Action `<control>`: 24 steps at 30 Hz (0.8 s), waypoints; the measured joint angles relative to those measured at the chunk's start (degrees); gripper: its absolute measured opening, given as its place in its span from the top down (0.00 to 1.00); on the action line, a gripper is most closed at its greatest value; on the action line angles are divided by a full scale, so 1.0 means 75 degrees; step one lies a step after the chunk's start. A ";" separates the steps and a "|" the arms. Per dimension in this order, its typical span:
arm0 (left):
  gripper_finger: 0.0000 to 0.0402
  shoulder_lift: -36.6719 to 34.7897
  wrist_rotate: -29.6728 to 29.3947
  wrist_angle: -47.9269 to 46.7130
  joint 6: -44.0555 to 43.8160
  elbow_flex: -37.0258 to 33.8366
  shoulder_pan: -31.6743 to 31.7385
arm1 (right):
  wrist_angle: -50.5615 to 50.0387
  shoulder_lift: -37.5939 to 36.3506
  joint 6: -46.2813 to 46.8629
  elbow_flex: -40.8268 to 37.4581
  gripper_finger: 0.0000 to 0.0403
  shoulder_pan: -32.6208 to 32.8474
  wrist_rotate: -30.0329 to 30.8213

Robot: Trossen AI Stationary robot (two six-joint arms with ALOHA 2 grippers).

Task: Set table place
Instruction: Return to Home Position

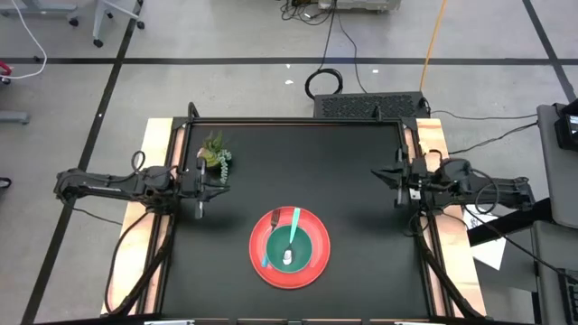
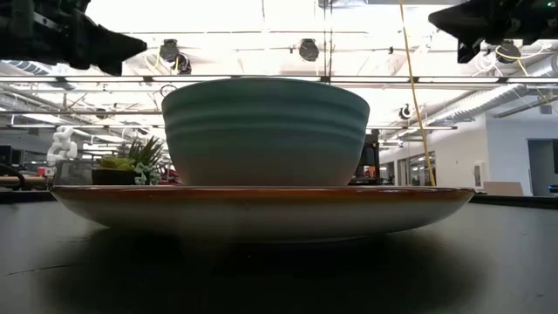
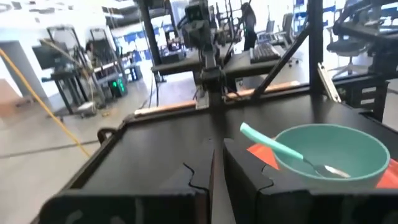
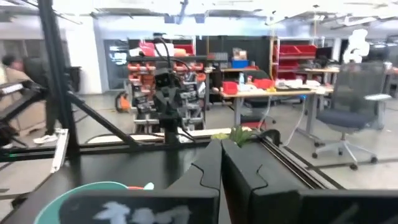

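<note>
The red plate [image 1: 312, 273] sat on the black table [image 1: 361, 181] towards its near edge, about midway between left and right. The teal bowl [image 1: 305, 248] stood on the plate. The spoon [image 1: 293, 233] lay in it, with its light-blue handle pointing to the far side. The fork [image 1: 267, 253] lay on the plate just left of the bowl. A small potted plant [image 1: 215, 155] stood farther off, to the far left. The left gripper [image 3: 212, 146] hung at the table's left side near the plant, claws pressed together on nothing. The right gripper [image 4: 221, 146] hung at the right edge, claws likewise together.
</note>
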 joint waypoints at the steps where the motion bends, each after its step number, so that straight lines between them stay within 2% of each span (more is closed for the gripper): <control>1: 0.90 -0.0048 0.0000 0.0033 0.0040 0.0000 -0.0008 | -0.0064 -0.0115 -0.0030 0.0000 1.00 0.0003 -0.0040; 7: 0.90 -0.0727 0.0009 -0.0089 0.0064 0.0000 -0.0006 | -0.1047 -0.0625 -0.0127 0.0000 1.00 0.0003 -0.0425; 16: 0.90 -0.1912 -0.0443 -0.1553 -0.0059 0.0003 -0.0009 | -0.1876 -0.1064 -0.0143 -0.0006 1.00 0.0157 -0.0810; 24: 0.90 -0.2236 -0.0432 -0.1995 -0.0119 0.0006 -0.0009 | -0.1445 -0.1281 0.0242 -0.0941 1.00 0.0187 -0.0805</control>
